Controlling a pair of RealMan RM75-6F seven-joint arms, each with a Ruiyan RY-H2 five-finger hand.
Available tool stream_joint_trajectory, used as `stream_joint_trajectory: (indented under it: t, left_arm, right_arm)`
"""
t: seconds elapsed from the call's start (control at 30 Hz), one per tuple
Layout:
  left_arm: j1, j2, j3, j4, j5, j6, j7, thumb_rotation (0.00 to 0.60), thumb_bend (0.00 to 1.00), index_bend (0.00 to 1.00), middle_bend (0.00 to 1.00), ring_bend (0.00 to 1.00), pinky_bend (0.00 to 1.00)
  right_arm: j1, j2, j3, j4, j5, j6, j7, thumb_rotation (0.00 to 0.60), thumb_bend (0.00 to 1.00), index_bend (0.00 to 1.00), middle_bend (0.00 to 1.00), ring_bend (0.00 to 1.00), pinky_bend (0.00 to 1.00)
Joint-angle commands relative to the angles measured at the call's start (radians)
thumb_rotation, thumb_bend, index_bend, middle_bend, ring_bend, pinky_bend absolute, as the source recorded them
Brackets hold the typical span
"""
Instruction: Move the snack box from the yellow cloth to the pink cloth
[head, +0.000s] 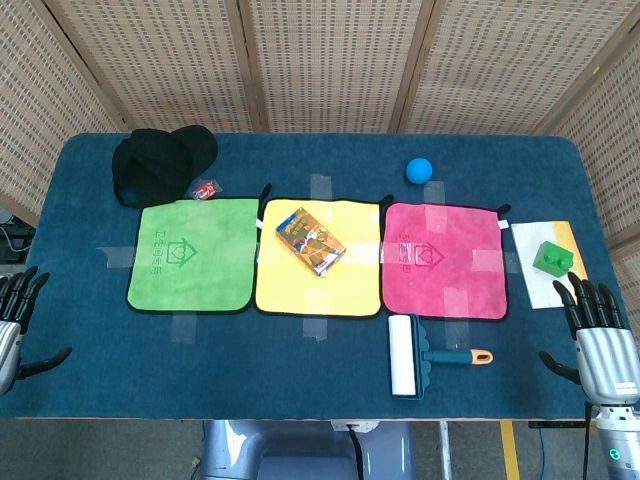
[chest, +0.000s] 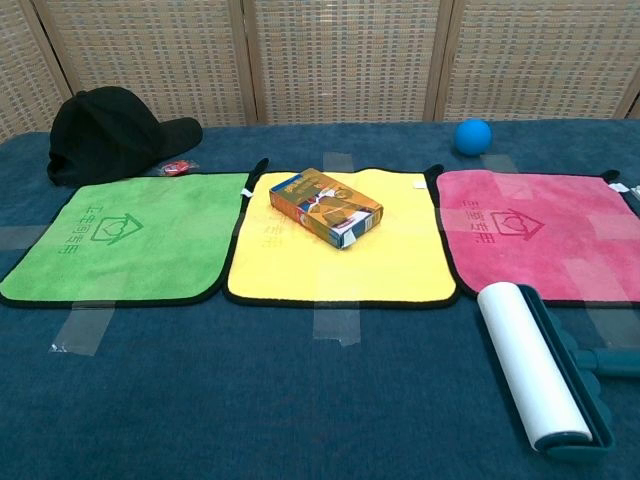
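Observation:
The snack box (head: 310, 241) (chest: 326, 207), orange and blue, lies flat and angled on the yellow cloth (head: 318, 285) (chest: 340, 265) in the middle. To its right the pink cloth (head: 445, 258) (chest: 545, 235) lies bare. My right hand (head: 598, 335) hovers at the table's front right corner, fingers spread and holding nothing, well away from the box. At the front left edge my left hand (head: 15, 325) is likewise open and empty. Neither hand shows in the chest view.
A green cloth (head: 192, 253) (chest: 120, 240) lies left of the yellow one. A black cap (head: 160, 163) (chest: 105, 130) and small red packet (head: 205, 189) sit at the back left. A blue ball (head: 420, 170) (chest: 473, 136), a lint roller (head: 410, 355) (chest: 535, 375) and a green block (head: 555, 258) on paper occupy the right.

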Motion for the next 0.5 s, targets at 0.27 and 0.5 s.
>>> stream_joint_trajectory:
  t: [0.27, 0.5]
  left_arm:
    - [-0.003, -0.005, -0.001, 0.001, -0.001, -0.006, 0.011, 0.6, 0.0, 0.0, 0.0, 0.0, 0.0]
    - [-0.012, -0.021, -0.003, 0.009, -0.008, -0.025, 0.03, 0.6, 0.0, 0.0, 0.0, 0.0, 0.0]
  right_arm:
    - [0.01, 0.001, -0.007, -0.001, -0.005, -0.025, 0.008, 0.6, 0.0, 0.0, 0.0, 0.0, 0.0]
    - [0.102, 0.006, 0.032, -0.01, -0.009, -0.124, -0.001, 0.6, 0.57, 0.06, 0.0, 0.0, 0.0]
